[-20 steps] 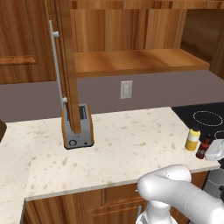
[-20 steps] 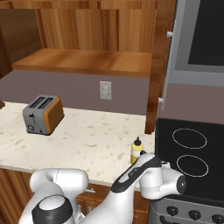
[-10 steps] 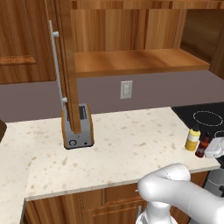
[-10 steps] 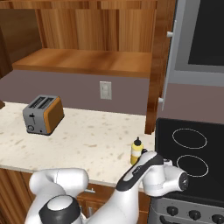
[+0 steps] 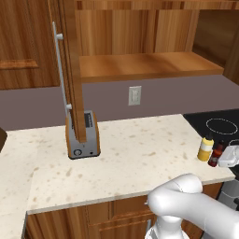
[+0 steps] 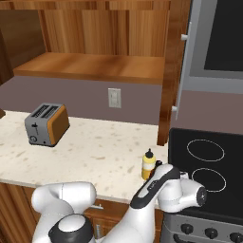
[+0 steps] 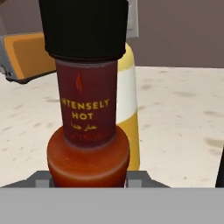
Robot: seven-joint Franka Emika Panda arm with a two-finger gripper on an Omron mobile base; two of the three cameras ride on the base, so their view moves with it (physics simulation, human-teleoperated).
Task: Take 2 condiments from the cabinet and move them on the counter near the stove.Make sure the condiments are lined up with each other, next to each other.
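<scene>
The two condiments stand side by side on the beige counter (image 5: 130, 158), close to the black stove (image 5: 219, 123). In the left base view the yellow squeeze bottle (image 5: 205, 148) is upright, with the dark red sauce bottle (image 5: 215, 154) just to its right. My gripper (image 5: 223, 156) is shut on the red bottle from the stove side. In the hand view the red bottle (image 7: 87, 113) is right in front, with the yellow bottle (image 7: 127, 100) touching or nearly touching behind it. In the right base view my arm hides the red bottle beside the yellow one (image 6: 148, 165). The cabinet (image 5: 144, 65) shelf is bare.
A silver and orange toaster (image 5: 83, 135) stands at the counter's back left. The cabinet's open door (image 5: 70, 70) with its long bar handle hangs over it. A wall outlet (image 5: 134, 95) is behind. The stove (image 6: 209, 152) borders the counter on the right.
</scene>
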